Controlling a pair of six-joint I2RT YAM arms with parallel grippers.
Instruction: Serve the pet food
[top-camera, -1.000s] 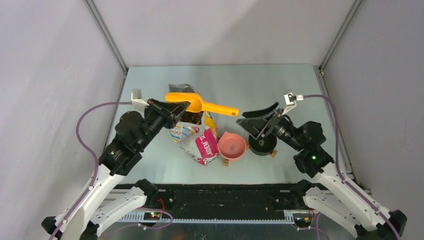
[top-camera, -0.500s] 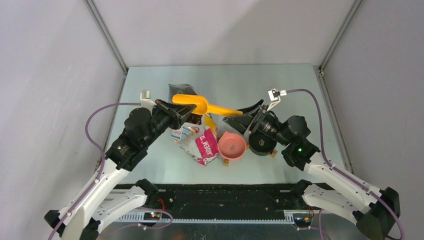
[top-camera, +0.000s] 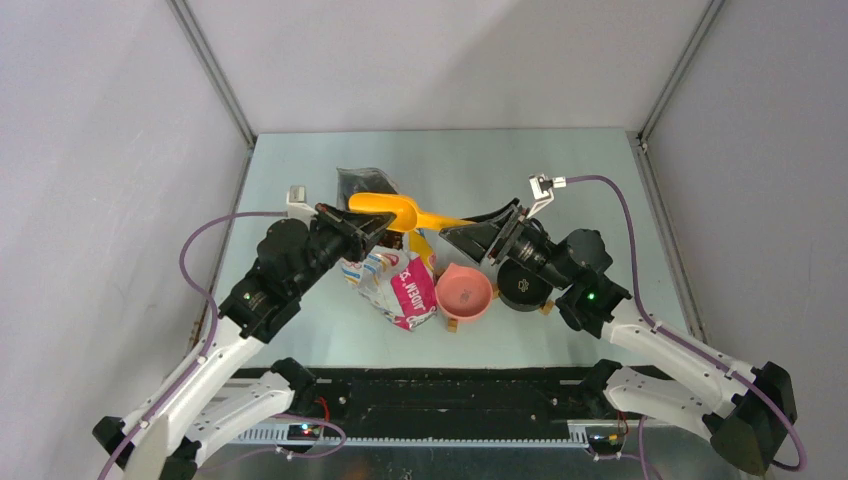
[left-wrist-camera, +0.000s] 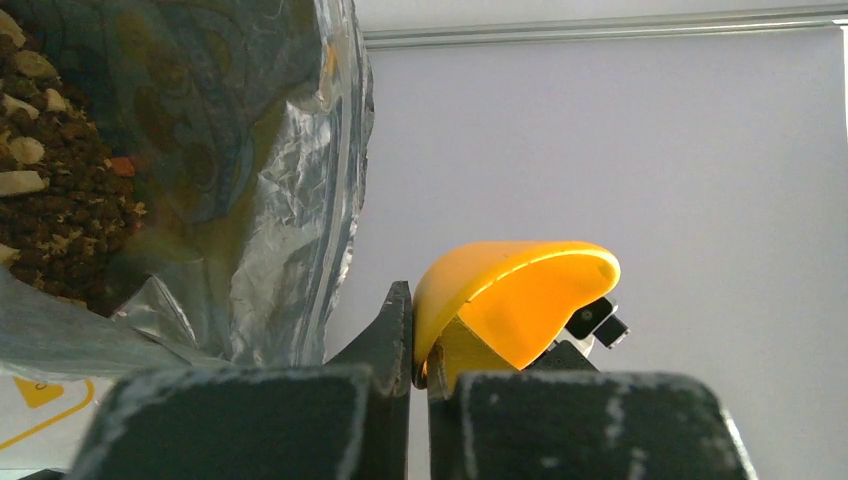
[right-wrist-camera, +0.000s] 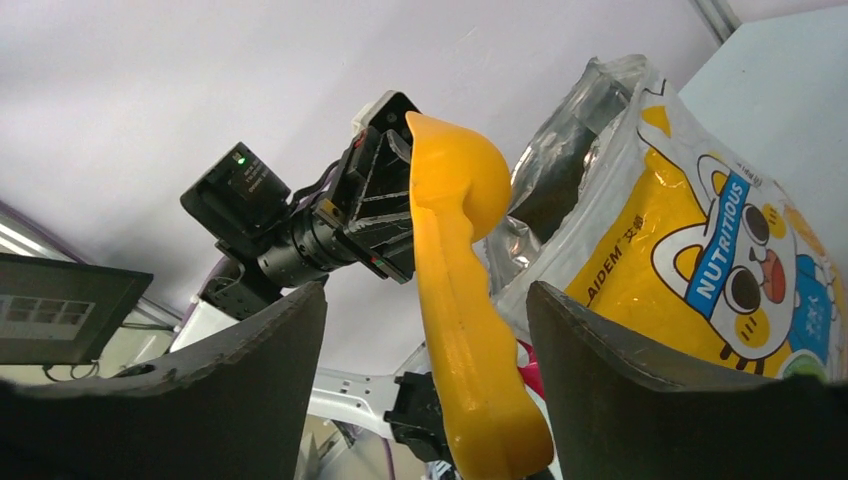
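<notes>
Right wrist shows the right pincer (right-wrist-camera: 425, 300) spread wide astride the yellow scoop (right-wrist-camera: 455, 190), which the left pincer (left-wrist-camera: 420, 345) clamps

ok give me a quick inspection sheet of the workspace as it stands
surface: pale green table, carrying a bag and two bowls
job's things: pet food inside the open bag; none seen in the pink bowl; black bowl beside it
clutter: nothing seen
pincers: left pincer shut on the yellow scoop at its cup end; right pincer open, straddling the scoop's handle
cables: purple cables arc above the arms
surroundings: grey walls
</notes>
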